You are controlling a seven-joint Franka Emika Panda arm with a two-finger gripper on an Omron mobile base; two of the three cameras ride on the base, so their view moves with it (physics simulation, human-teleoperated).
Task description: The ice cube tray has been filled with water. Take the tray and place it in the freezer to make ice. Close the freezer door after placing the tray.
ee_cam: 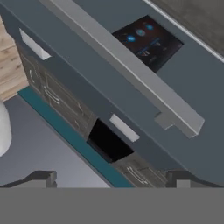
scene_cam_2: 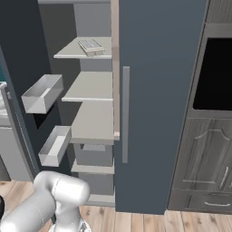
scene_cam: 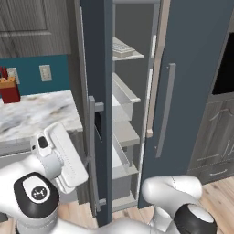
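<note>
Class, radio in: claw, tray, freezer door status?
Claw open, empty, facing slate-blue freezer door. Pale grid ice cube tray on top freezer shelf. Door stands open.

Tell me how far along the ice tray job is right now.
Placing looks done: the ice cube tray lies on the freezer top shelf. In hand: the hand, fingers apart and empty, faces the freezer door by its silver handle. Left: the door stands open, so it needs pushing shut.

Ice cube tray (scene_cam_2: 91,45) rests on the freezer's (scene_cam_2: 93,86) top shelf; the slate-blue freezer door (scene_cam: 97,109) stands open, close before the gripper (ee_cam: 114,180).
</note>
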